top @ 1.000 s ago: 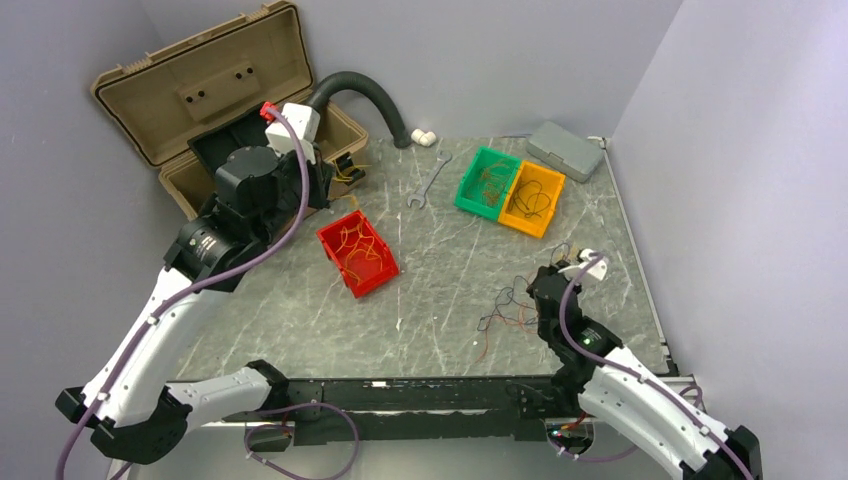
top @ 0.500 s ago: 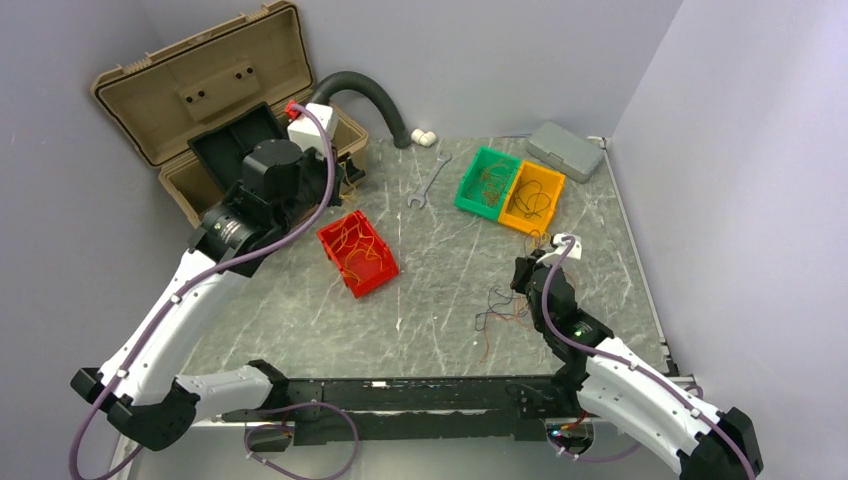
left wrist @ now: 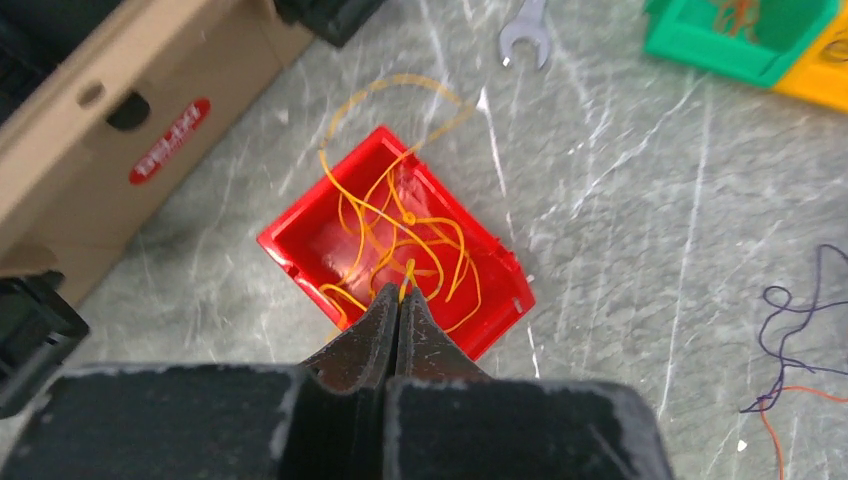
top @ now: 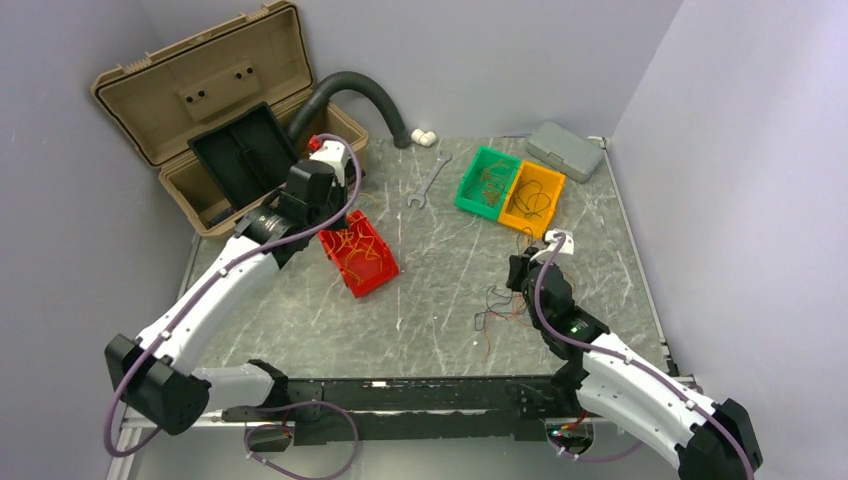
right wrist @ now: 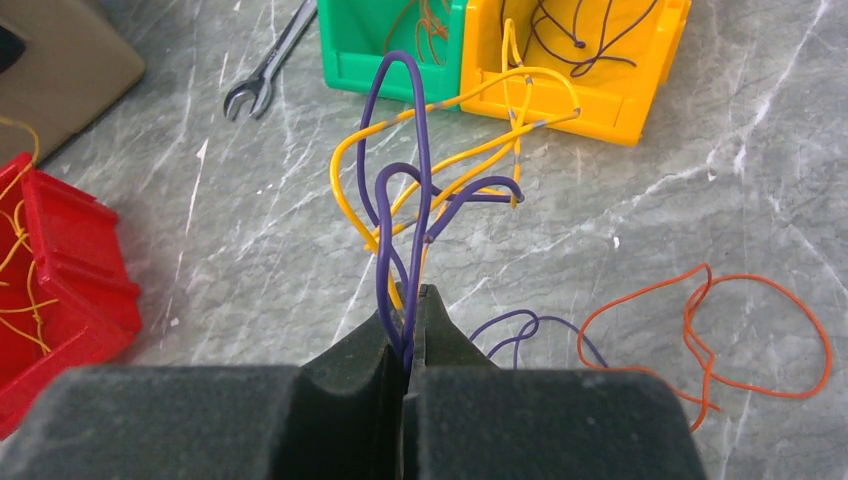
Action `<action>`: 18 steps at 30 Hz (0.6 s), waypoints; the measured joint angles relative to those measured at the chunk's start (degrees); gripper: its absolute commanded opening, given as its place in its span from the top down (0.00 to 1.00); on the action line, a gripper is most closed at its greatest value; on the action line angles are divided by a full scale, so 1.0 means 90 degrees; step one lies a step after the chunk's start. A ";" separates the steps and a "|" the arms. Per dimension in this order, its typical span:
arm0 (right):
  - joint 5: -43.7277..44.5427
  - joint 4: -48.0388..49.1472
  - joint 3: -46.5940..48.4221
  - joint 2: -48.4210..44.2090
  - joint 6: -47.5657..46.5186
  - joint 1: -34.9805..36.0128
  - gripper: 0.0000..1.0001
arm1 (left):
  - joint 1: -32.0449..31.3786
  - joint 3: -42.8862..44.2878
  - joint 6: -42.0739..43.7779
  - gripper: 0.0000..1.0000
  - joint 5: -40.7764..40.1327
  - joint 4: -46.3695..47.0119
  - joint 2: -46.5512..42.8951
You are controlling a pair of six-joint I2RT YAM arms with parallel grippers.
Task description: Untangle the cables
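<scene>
Thin cables lie in several places. My left gripper (left wrist: 400, 293) hangs over the red bin (left wrist: 310, 235), shut on a yellow cable (left wrist: 408, 268) at its tip. More yellow-orange strands (left wrist: 400, 195) lie coiled in that bin. My right gripper (right wrist: 408, 300) is shut on a purple cable (right wrist: 421, 130) and a yellow cable (right wrist: 345, 190), both lifted off the table. An orange cable (right wrist: 826, 350) and another purple one (right wrist: 520, 325) lie loose on the marble beside it. In the top view this loose tangle (top: 500, 305) sits just left of the right gripper (top: 515, 275).
A green bin (top: 487, 182) and a yellow bin (top: 533, 198), each holding wires, stand at the back right. A wrench (top: 428, 180) lies left of them. An open tan toolbox (top: 200, 100), a dark hose (top: 360, 90) and a grey box (top: 565, 150) line the back.
My left arm has lowered its gripper towards the red bin. My right gripper has shifted left and slightly away with its cables.
</scene>
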 measured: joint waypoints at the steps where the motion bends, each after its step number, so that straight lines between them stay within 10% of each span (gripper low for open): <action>1: -0.0007 0.0015 0.0005 0.0036 -0.0017 0.0000 1.00 | 0.0051 -0.0073 -0.0073 1.00 0.0002 -0.0002 0.0085; 18: -0.0158 0.0274 0.0061 0.0299 -0.0187 0.0000 1.00 | 0.0738 -0.0493 -0.1173 1.00 0.0823 0.0073 0.1069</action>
